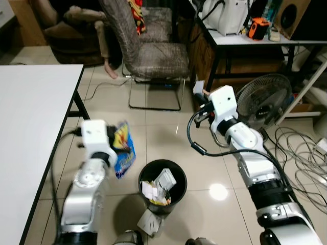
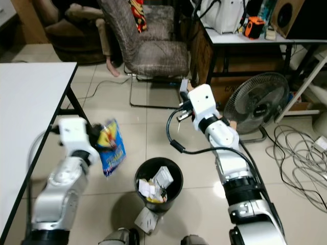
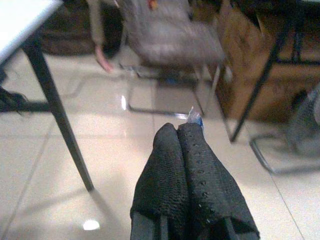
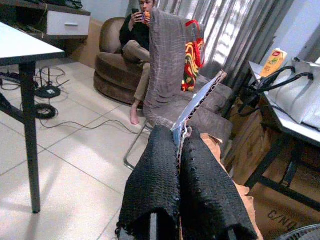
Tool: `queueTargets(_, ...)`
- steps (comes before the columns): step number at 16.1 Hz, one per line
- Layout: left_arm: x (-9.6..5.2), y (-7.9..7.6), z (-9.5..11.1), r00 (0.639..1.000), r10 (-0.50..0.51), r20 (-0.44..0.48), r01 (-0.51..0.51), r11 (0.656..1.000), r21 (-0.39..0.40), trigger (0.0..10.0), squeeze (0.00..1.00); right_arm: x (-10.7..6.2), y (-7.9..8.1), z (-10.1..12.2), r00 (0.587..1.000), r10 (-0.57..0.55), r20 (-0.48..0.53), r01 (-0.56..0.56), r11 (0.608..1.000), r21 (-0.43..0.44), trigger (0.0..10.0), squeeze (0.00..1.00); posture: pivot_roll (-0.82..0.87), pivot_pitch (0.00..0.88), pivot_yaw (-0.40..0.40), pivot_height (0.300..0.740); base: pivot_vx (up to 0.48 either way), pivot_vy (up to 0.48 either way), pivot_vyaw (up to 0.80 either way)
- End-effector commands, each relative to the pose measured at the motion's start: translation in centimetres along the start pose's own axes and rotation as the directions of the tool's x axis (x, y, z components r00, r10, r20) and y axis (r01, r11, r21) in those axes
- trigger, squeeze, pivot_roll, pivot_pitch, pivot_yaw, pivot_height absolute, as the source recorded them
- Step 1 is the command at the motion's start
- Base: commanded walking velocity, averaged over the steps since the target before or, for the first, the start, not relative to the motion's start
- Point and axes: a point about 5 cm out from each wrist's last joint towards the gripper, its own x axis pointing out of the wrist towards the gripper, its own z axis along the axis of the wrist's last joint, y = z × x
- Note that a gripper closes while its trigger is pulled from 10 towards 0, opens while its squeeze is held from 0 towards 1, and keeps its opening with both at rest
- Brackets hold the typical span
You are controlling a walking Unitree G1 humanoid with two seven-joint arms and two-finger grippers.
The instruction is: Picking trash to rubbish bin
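Trash here is a blue and yellow snack wrapper (image 1: 124,153), hanging crumpled from the left tool (image 1: 118,139), whose two black fingers (image 3: 192,170) are pressed together on it, a sliver of blue foil peeking past their tips. It hangs above the tiled floor (image 1: 153,127), just beside the white table (image 1: 30,132) and up to the left of the black rubbish bin (image 1: 162,186), which already holds scraps of paper. One more scrap (image 1: 149,222) lies on the floor against the bin's near side. Further right, the right tool (image 2: 182,98) is raised in front of a grey chair (image 1: 153,51), its fingers (image 4: 157,175) closed on a thin piece of cardboard (image 4: 196,109). A floor fan (image 1: 263,99) stands behind that arm.
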Motion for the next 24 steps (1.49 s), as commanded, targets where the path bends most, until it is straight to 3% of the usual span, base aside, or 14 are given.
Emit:
queueTargets(1, 0.1, -0.6, -1.5, 0.997, -0.041, -0.062, 0.041, 0.999, 0.007, 0.0, 0.00, -0.2, 0.6, 0.3, 1.000, 0.013, 0.008, -0.013, 1.000, 0.011, 10.0, 0.00, -0.07, 0.164, 0.033, 0.740, 0.000, 0.000, 0.00)
queueTargets(6, 0.5, -2.2, -3.1, 0.981, -0.144, -0.133, 0.151, 0.987, 0.047, 0.0, 0.00, -1.0, 2.2, -0.2, 1.000, 0.023, -0.012, -0.022, 0.998, 0.054, 10.0, 0.00, -0.08, 0.214, 0.073, 0.740, 0.000, 0.000, 0.00)
queueTargets(11, 1.3, -3.5, -4.3, 0.964, -0.206, -0.166, 0.217, 0.975, 0.050, 0.0, 0.00, -1.9, 2.3, 0.4, 1.000, 0.007, -0.025, -0.005, 0.996, 0.088, 10.0, 0.00, -0.16, 0.268, 0.091, 0.740, 0.000, 0.000, 0.00)
queueTargets(14, 1.6, -5.2, -6.1, 0.943, -0.255, -0.212, 0.270, 0.962, 0.045, 0.0, 0.00, -3.1, 3.1, 0.5, 0.996, 0.063, -0.062, -0.054, 0.989, 0.140, 10.0, 0.00, -0.19, 0.288, 0.098, 0.740, 0.000, 0.000, 0.00)
queueTargets(17, 1.6, -5.6, -7.0, 0.933, -0.273, -0.236, 0.293, 0.955, 0.054, 0.0, 0.00, -4.3, 3.5, -1.0, 0.975, 0.063, -0.214, -0.015, 0.976, 0.217, 10.0, 0.00, -0.21, 0.308, 0.110, 0.740, 0.000, 0.000, 0.00)
queueTargets(18, 1.8, -5.9, -7.4, 0.925, -0.290, -0.245, 0.313, 0.948, 0.062, 0.0, 0.00, -6.0, 4.4, -2.0, 0.948, 0.103, -0.300, -0.006, 0.951, 0.308, 10.0, 0.00, -0.23, 0.318, 0.116, 0.740, 0.000, 0.000, 0.00)
queueTargets(21, 2.0, -6.1, -8.0, 0.918, -0.300, -0.260, 0.327, 0.942, 0.069, 0.0, 0.00, -7.8, 4.8, -3.2, 0.908, 0.110, -0.404, 0.022, 0.951, 0.309, 10.0, 0.00, -0.24, 0.329, 0.117, 0.740, 0.000, 0.000, 0.00)
queueTargets(24, 2.0, -6.4, -8.4, 0.918, -0.303, -0.256, 0.328, 0.943, 0.058, 0.0, 0.00, -8.3, 5.0, -3.2, 0.878, 0.131, -0.460, 0.028, 0.946, 0.322, 10.0, 0.00, -0.25, 0.337, 0.114, 0.740, 0.000, 0.000, 0.00)
